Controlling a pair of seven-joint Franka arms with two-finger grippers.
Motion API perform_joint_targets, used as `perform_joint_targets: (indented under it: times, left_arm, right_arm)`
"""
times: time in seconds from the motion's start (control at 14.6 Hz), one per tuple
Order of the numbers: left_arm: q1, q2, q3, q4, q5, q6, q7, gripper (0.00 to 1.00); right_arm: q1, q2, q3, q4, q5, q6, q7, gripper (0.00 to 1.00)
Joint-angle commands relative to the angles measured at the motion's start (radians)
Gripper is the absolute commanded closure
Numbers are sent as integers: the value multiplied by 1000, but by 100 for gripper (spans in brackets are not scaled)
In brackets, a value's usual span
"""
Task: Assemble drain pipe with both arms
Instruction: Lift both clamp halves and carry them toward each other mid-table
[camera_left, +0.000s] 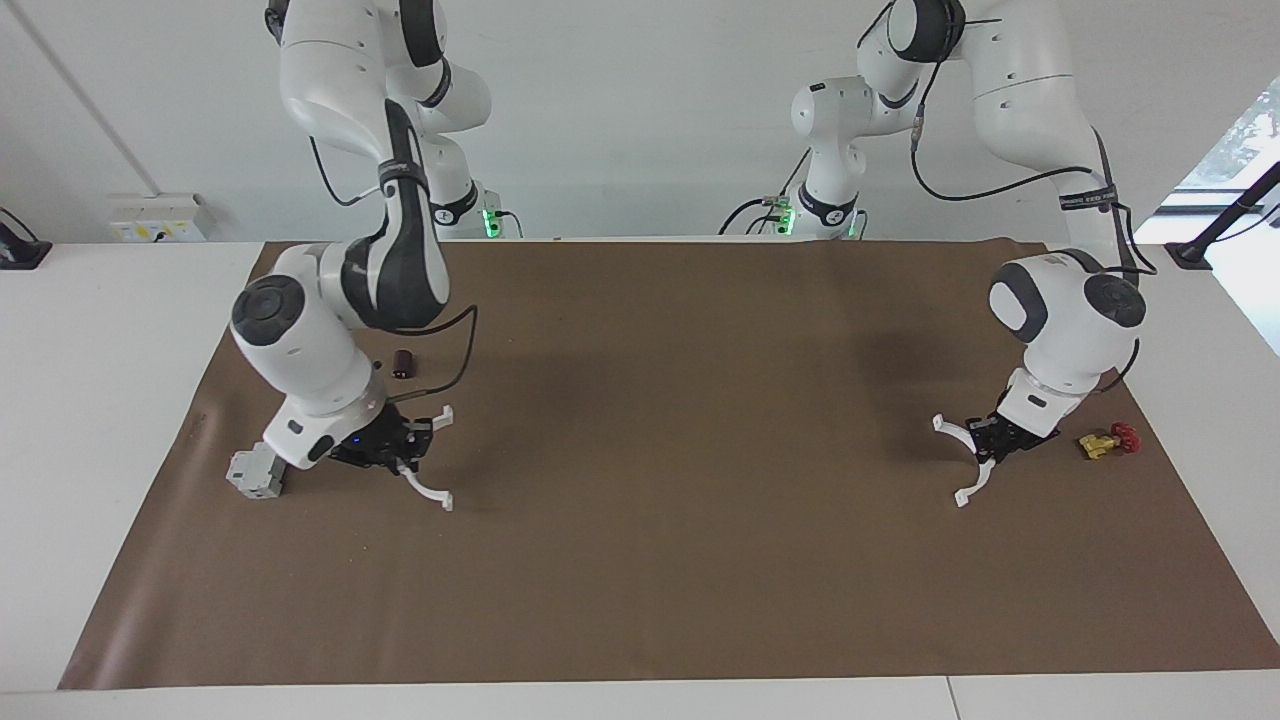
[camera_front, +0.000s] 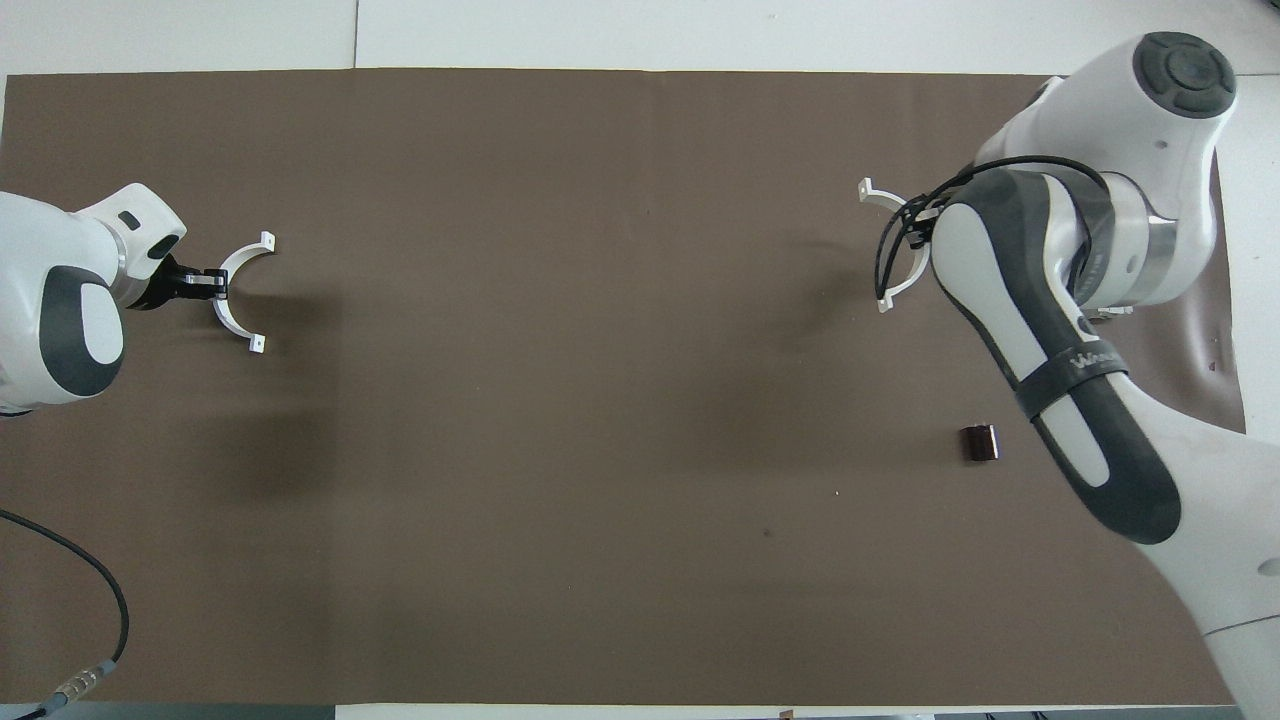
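Note:
The drain pipe is in two separate white half-rings, one at each end of the brown mat. My right gripper (camera_left: 405, 447) is shut on one half-ring (camera_left: 426, 488), raised over the mat beside a grey block. In the overhead view this half-ring (camera_front: 905, 285) sticks out from under the right forearm, which hides the gripper. My left gripper (camera_left: 992, 446) is shut on the other half-ring (camera_left: 972, 482), low over the mat at the left arm's end. The overhead view shows the left gripper (camera_front: 208, 285) pinching the middle of its half-ring (camera_front: 228, 312). The open sides of the half-rings face each other.
A grey boxy block (camera_left: 255, 475) lies by the right gripper. A small dark cylinder (camera_left: 403, 363) lies nearer to the robots than that gripper and also shows in the overhead view (camera_front: 980, 442). A small yellow and red part (camera_left: 1105, 440) lies beside the left gripper.

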Motion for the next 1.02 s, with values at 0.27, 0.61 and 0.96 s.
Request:
perform_joint_targets:
  times: [0.27, 0.61, 0.96]
  left_arm:
    - [4, -3, -2, -8, 13, 15, -1, 100]
    - [0, -20, 0, 9, 13, -39, -4, 100]
    - [-31, -83, 0, 79, 12, -215, -74, 100]
  right_arm:
    - [314, 139, -3, 170, -7, 18, 491, 85]
    - [394, 163, -3, 143, -50, 119, 552, 85]
    - [407, 180, -3, 63, -52, 220, 538, 84]
